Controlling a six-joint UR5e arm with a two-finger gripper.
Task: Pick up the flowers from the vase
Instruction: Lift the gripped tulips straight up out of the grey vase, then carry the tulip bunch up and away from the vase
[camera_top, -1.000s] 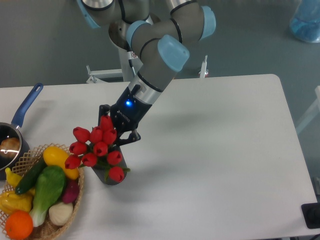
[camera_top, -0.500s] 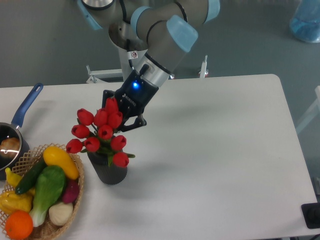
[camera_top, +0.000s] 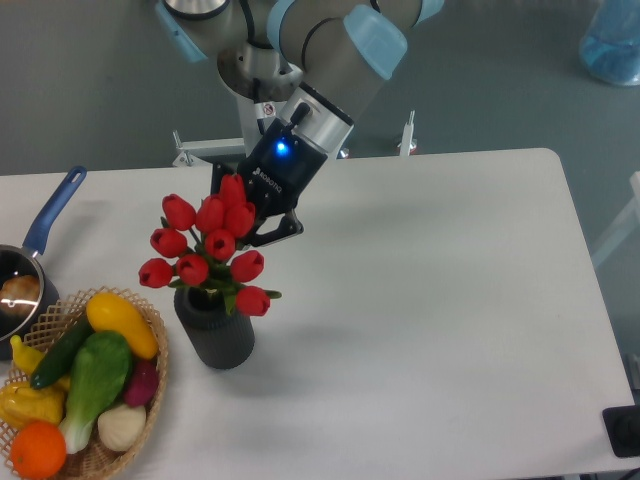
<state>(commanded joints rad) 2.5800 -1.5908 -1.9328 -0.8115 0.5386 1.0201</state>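
I see red tulip flowers (camera_top: 212, 250), closed buds bunched over the dark vase (camera_top: 215, 328), stems at its mouth, my gripper (camera_top: 252, 213) behind the blooms, grip I cannot tell.

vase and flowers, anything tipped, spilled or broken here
Nothing stands out. The vase stands upright on the table, the flowers are bunched and intact above its mouth, and the gripper sits behind the buds.
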